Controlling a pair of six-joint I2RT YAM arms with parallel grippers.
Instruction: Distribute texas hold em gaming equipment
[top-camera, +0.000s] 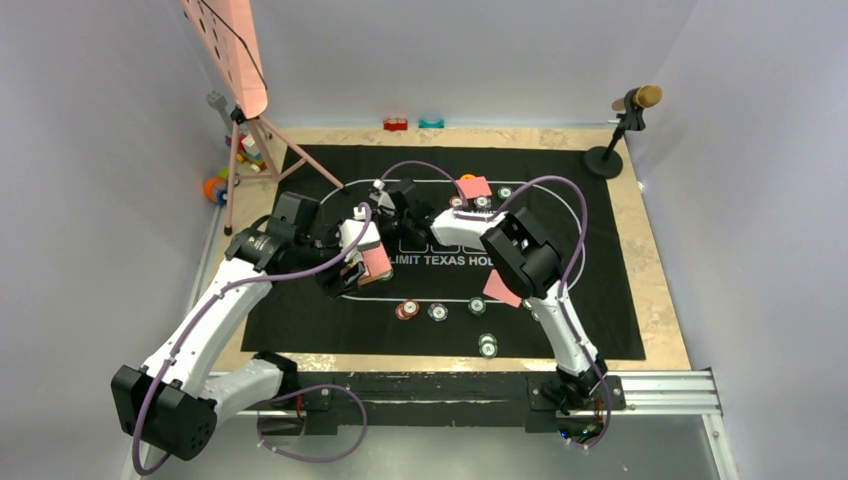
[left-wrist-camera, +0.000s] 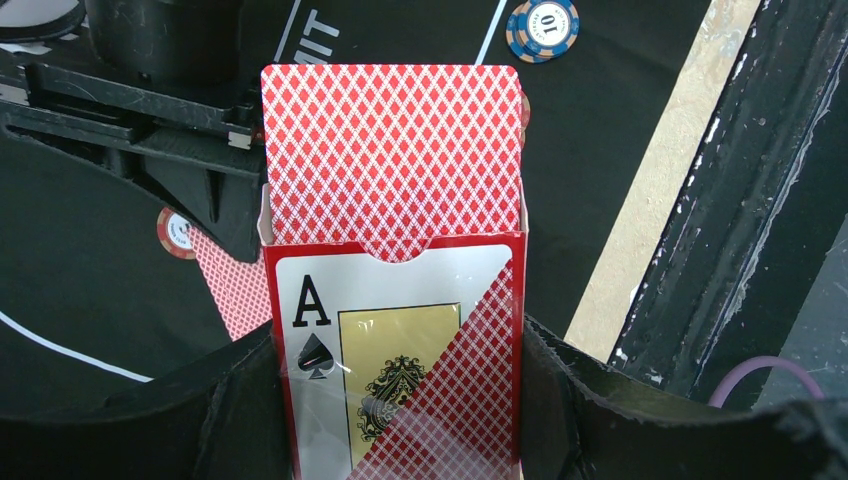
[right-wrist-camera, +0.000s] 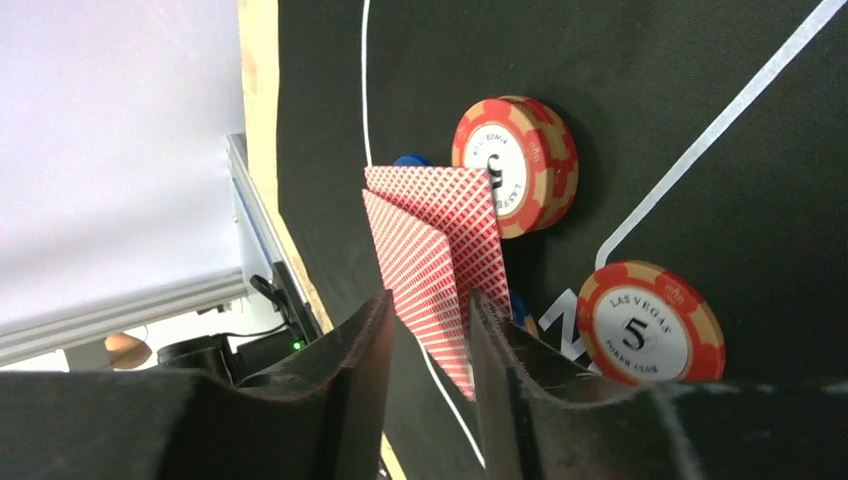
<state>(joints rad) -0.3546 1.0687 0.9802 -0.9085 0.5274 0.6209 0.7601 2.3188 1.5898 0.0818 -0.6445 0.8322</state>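
While left jaws clamp the card box (left-wrist-camera: 395, 330) | right jaws apart, cards (right-wrist-camera: 430, 240) between | red chips (right-wrist-camera: 520, 165) beside

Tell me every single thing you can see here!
mat: one, black, white print, over the table
card box: one, red, cards poking out, held above the mat
red chips: at least two, marked 5, on the mat
loose cards: two, red-backed, beside the red chips
blue chips: at least two, marked 10, on the mat
green chips: a few, mat's near side
toy blocks: two, red and teal, far table edge
microphone: one, black stand, far right corner
tripod: one, holding a pink board, far left
left fingers: black, shut on the card box
right fingers: black, apart, loose cards between them
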